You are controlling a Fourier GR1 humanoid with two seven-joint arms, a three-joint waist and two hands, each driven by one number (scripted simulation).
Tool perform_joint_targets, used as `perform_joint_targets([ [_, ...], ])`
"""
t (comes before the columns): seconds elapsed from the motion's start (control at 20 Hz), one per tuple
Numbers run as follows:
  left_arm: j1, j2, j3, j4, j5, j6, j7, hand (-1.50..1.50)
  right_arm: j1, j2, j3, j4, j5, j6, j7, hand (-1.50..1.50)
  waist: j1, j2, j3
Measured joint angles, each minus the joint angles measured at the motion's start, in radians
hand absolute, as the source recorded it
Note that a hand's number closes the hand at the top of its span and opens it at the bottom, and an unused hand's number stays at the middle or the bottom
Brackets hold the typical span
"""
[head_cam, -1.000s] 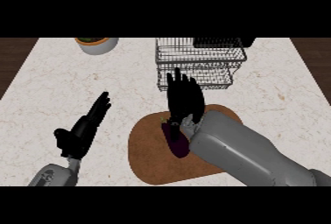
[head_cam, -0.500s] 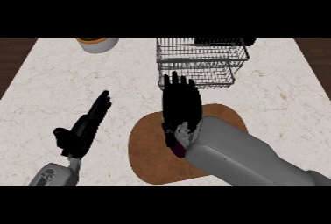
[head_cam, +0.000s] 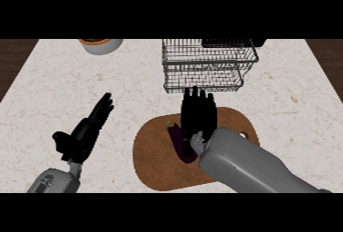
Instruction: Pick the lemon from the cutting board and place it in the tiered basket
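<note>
Far left, left hand (head_cam: 85,132): open, fingers straight and angled up, resting over the counter; same pose as a second ago, no part in the pick so far.
Bowl (head_cam: 100,45): back left corner, orange rim, dark contents, well apart from the work.
Board (head_cam: 154,168): brown, rounded, front centre, just in front of the basket.
Purple thing (head_cam: 179,143): long and dark, lying on the board's left half; more of it shows now.
Right hand (head_cam: 199,113): flat, fingers straight, pointing at the basket, over the board's back edge. Over the last second it has slid a little rightward; fingers have not curled.
Lemon: not seen anywhere. Probably hidden under the right hand or forearm, cannot confirm.
Meaning: looks like the approach step, nothing gripped, task barely begun.
Basket (head_cam: 208,59): wire, tiered, back centre-right; I see nothing in the tiers; a dark shape sits behind it.
Counter (head_cam: 53,90): pale speckled stone, wide bare stretches either side of the board.
Room: dark wood shows beyond both counter ends; nothing else visible.
</note>
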State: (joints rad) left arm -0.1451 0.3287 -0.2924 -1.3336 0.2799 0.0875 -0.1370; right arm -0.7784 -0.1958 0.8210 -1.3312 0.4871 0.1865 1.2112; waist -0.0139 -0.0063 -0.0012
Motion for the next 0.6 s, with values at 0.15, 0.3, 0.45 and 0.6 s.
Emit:
perform_joint_targets([
  [0.15,-0.007,-0.011,0.002,-0.008,-0.007,0.006,0.016,0.00,0.056,-0.004,-0.009,-0.021,0.032,-0.002,-0.017,-1.50,0.002,0.001,0.001],
  [0.3,-0.013,-0.012,0.012,-0.003,-0.007,-0.004,0.017,0.00,0.091,0.005,-0.017,-0.003,0.077,-0.006,-0.027,-1.50,0.005,0.002,0.001],
  [0.45,-0.003,-0.019,0.009,-0.009,-0.015,-0.005,0.017,0.00,0.129,0.008,-0.034,0.013,0.110,-0.008,-0.032,-1.50,0.007,0.002,0.001],
  [0.6,-0.004,-0.028,0.013,-0.003,-0.027,-0.001,0.015,0.00,0.164,0.011,-0.055,0.018,0.139,-0.005,-0.042,-1.50,0.008,0.003,0.001],
])
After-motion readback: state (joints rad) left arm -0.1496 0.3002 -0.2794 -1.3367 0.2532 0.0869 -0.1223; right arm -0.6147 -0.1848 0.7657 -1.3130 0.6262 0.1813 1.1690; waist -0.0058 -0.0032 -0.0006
